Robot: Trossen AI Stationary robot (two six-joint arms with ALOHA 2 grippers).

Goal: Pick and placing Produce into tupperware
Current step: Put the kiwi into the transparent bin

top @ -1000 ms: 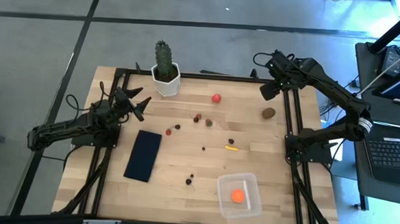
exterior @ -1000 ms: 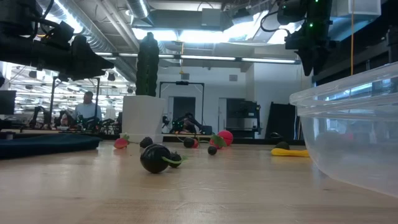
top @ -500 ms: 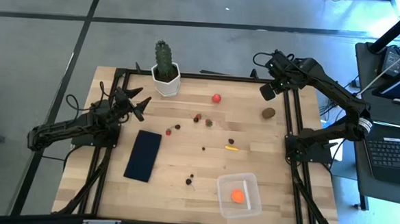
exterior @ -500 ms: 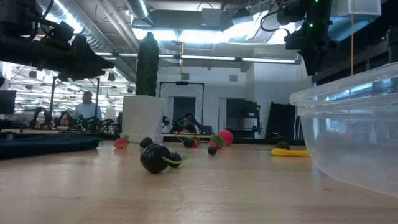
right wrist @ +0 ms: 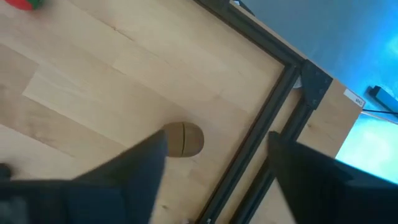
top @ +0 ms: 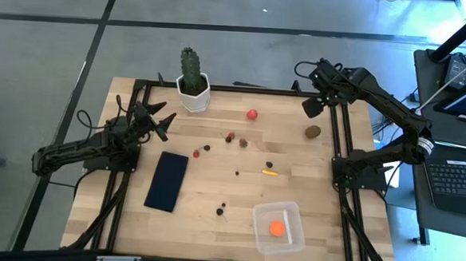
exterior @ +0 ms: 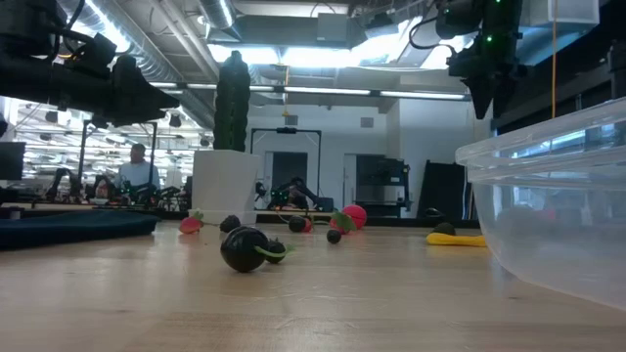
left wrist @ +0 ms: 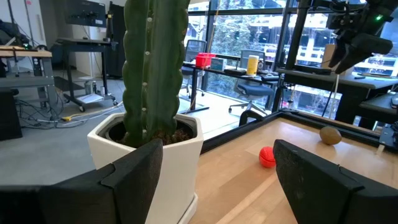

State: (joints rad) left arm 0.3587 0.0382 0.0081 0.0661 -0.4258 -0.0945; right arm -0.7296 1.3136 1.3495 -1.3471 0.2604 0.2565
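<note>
The right hand (top: 308,107) hangs above the counter's (top: 214,185) far right corner, over a brown fruit (top: 312,131), fingers spread, holding nothing. The left hand (top: 163,120) waits wide open near the cactus (top: 192,79) by the far left corner. The tupperware (top: 279,227) sits at the near edge with an orange ball (top: 277,227) inside.

A green cactus (top: 190,64) stands upright in a white pot (top: 194,96) at the far edge of the wooden desk (top: 206,189). A flat dark navy rectangle (top: 167,181) lies on the desk's left half. Right of the desk sits a laptop (top: 460,178). A person (exterior: 136,168) shows in the room behind.
</note>
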